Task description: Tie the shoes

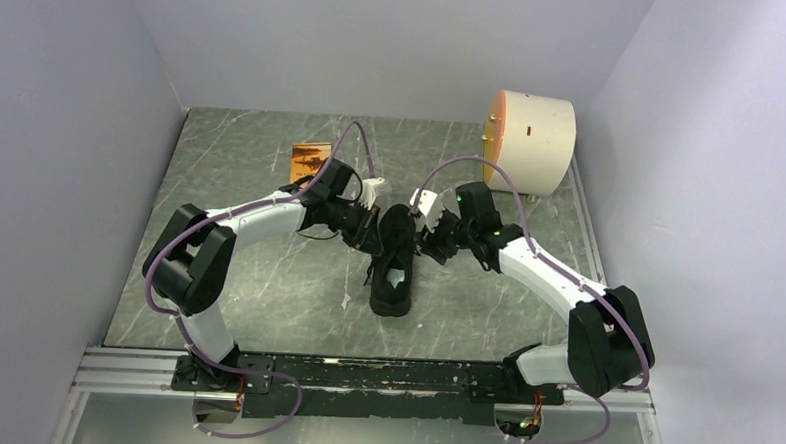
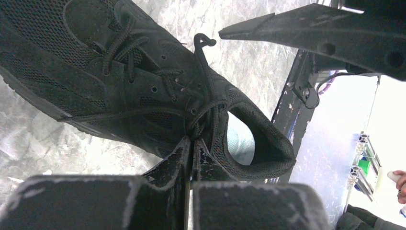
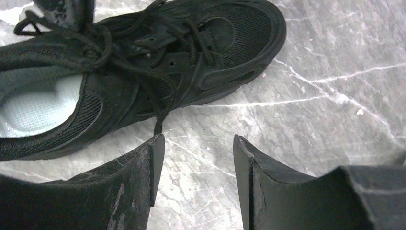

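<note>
The black shoe [image 1: 395, 267] lies in the middle of the marble table, toe away from the arm bases, with its pale insole [image 3: 33, 105] showing. My left gripper [image 1: 372, 243] is at the shoe's left side, near the collar. In the left wrist view its tips [image 2: 192, 141] are pressed together on a bunch of black lace [image 2: 207, 111] by the top eyelets. My right gripper [image 1: 431, 246] is at the shoe's right side. It is open [image 3: 197, 143] over bare table with nothing between its fingers. A loose lace end [image 3: 158, 125] hangs just beyond its left fingertip.
A cream cylinder [image 1: 531, 140] lies at the back right. A small orange-brown square [image 1: 309, 160] sits at the back left. Grey walls close in both sides, and the metal base rail [image 1: 362, 376] runs along the near edge.
</note>
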Controlling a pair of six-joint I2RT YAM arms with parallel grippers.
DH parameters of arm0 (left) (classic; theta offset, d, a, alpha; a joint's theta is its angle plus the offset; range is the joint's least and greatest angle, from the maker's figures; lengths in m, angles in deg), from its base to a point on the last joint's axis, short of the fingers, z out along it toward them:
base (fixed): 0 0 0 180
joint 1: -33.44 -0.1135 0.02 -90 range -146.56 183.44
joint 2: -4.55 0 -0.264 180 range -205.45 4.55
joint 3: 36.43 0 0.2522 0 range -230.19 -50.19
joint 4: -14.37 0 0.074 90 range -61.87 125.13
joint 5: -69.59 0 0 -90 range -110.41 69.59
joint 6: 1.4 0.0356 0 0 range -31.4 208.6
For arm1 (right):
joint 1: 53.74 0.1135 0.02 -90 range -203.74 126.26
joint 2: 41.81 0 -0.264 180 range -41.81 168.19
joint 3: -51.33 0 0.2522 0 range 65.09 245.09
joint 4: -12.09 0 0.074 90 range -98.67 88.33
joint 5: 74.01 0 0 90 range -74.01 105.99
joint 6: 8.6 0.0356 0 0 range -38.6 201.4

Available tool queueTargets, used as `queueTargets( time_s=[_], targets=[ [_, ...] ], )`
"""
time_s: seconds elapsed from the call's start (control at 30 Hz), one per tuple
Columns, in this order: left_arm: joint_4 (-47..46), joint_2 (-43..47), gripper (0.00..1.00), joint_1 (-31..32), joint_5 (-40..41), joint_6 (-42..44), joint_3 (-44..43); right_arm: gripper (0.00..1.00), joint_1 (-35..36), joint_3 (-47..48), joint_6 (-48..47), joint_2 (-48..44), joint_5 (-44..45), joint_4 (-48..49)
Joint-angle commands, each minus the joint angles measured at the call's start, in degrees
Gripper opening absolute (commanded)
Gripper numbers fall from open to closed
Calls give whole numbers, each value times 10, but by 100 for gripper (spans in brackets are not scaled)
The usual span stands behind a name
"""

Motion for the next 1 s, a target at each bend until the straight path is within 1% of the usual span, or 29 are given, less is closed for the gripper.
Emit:
queueTargets(
  time_s=[0.0, 0.2, 0.3, 0.47, 0.63, 0.67, 0.73, 0.83, 0.97],
  targets=[
    [-4, -2, 5, 4, -16, 0, -12, 58, 4, -26, -61, -23, -34, 4],
    [6, -2, 5, 4, -18, 6, -21, 57, 9, -47, -21, -20, -60, 60],
    [1, 0, 5, 4, -20, 0, -19, 52, 27, -55, 4, -6, -45, 96],
    [4, -1, 5, 4, -19, 1, -19, 38, 56, -81, 45, 11, 35, 173],
    [8, 1, 5, 4, -19, 6, -17, 19, 57, -84, 66, 16, 75, 190],
    [10, 1, 5, 4, -19, 6, -17, 14, 57, -84, 62, 18, 82, 187],
    [9, 1, 5, 4, -20, 6, -16, 0, 57, -81, 49, 19, 90, 172],
    [10, 0, 5, 4, -16, 5, -10, 0, 57, -73, 45, 22, 112, 157],
    [28, -6, 5, 4, 10, -6, -2, 0, 56, -66, 74, 29, 152, 147]
  ],
)
